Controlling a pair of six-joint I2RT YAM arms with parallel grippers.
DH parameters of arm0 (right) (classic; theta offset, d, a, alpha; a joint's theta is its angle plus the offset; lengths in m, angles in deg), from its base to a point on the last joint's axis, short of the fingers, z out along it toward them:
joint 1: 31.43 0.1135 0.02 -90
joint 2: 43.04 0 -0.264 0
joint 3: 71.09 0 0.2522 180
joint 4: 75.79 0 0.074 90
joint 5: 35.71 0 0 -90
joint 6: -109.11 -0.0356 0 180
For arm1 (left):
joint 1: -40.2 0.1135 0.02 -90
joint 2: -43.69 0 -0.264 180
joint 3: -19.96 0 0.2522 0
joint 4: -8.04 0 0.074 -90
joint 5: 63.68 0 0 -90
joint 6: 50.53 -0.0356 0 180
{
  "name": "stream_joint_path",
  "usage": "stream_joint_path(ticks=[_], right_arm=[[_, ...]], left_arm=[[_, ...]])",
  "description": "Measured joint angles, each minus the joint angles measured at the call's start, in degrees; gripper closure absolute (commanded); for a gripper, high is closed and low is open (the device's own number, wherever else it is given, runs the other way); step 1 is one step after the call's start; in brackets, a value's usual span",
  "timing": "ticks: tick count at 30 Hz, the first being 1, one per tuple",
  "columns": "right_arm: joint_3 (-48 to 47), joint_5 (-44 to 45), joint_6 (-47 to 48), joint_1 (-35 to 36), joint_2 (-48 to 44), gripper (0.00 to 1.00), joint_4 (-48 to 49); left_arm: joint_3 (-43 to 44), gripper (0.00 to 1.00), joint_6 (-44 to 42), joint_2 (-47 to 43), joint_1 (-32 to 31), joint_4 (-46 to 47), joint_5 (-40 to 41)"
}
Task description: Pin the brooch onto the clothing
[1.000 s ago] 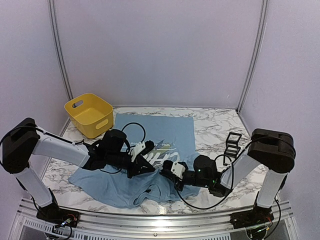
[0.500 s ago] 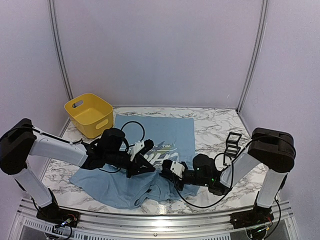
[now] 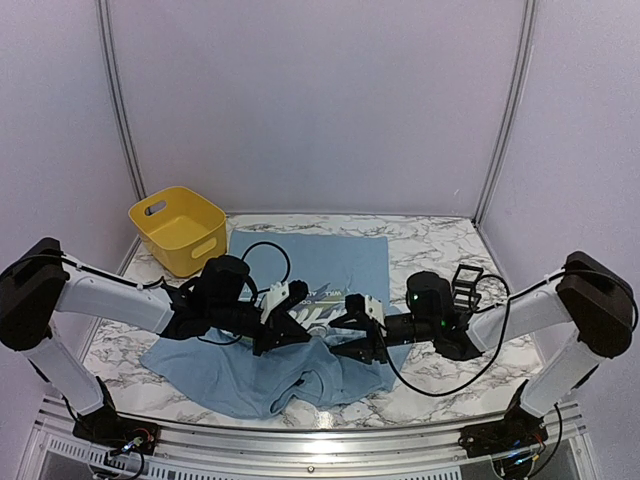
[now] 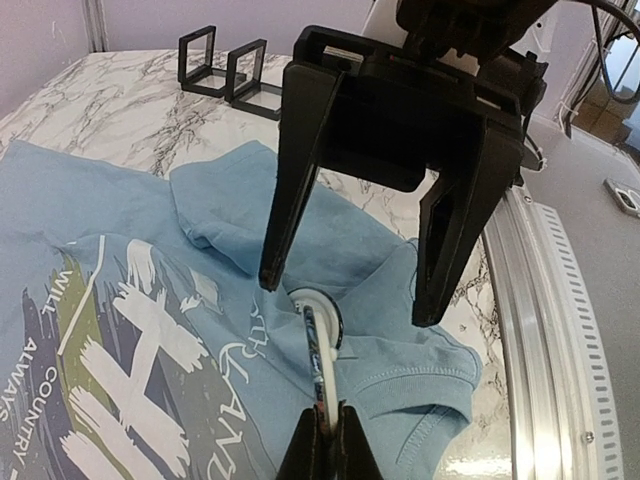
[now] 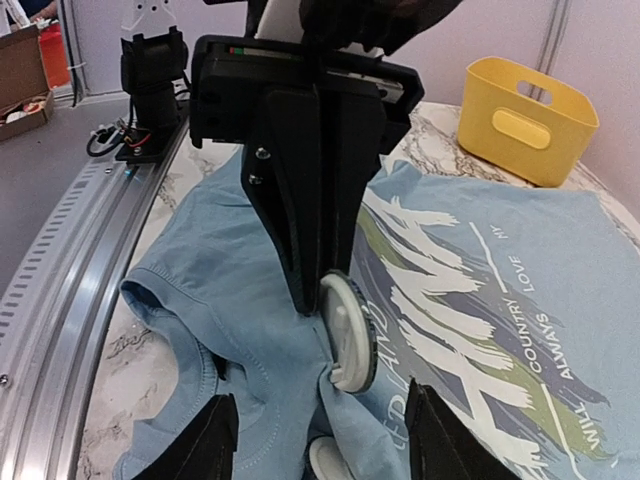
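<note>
The clothing is spread on the marble table, its collar bunched near the front edge. The right gripper has been opened and drawn back, so the brooch, standing on the bunched fabric, is left clamped by the left gripper alone. Free room is left rightward.
</note>
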Motion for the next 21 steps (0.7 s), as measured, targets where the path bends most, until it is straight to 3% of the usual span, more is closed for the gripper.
stream_joint_path(ticks=[5, 10, 14, 21], right_arm=[[-4.70, -7.91, 0.17, -3.06, 2.21, 0.62, -4.26], [-8.70, -11.80, 0.13, -3.69, 7.56, 0.68, -4.31], [-9.29, -14.80, 0.09, -3.69, 9.75, 0.80, -4.22], [-9.29, -16.59, -0.98, -3.67, 10.19, 0.87, -2.64]], left_arm=[[0.00, 1.00, -0.76, 0.00, 0.00, -0.04, 0.20], [0.00, 1.00, -1.18, 0.00, 0.00, -0.07, 0.22], [0.00, 1.00, -1.44, 0.00, 0.00, -0.11, 0.22], [0.00, 1.00, -1.75, 0.00, 0.00, -0.46, 0.15]])
